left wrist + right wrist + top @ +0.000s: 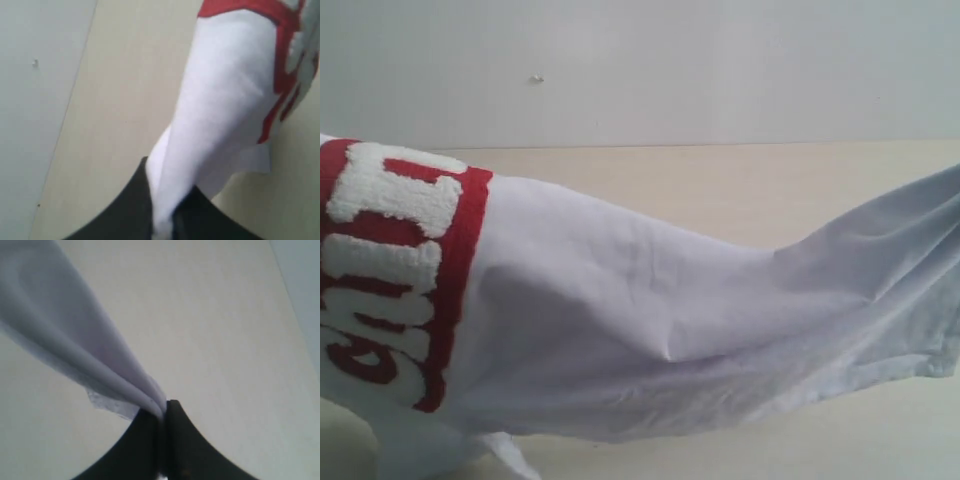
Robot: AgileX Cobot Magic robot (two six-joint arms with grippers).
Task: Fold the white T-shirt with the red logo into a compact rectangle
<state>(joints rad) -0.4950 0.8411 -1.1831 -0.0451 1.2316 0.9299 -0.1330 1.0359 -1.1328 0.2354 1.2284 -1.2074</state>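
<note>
My left claw (162, 220) clamped on white T-shirt (650, 320), right claw (164, 440) likewise; shirt slung above counter (740, 190), red logo (450, 290) at 9 o'clock. My call: hold cloth taut, lower both ends level

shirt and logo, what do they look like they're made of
Shirt: thin, soft cloth with a matte finish, likely cotton knit; it drapes and creases where it hangs.
Logo: matte red patch with raised, fuzzy white letters; the towel-like pile suggests chenille, though that is a guess.
</note>
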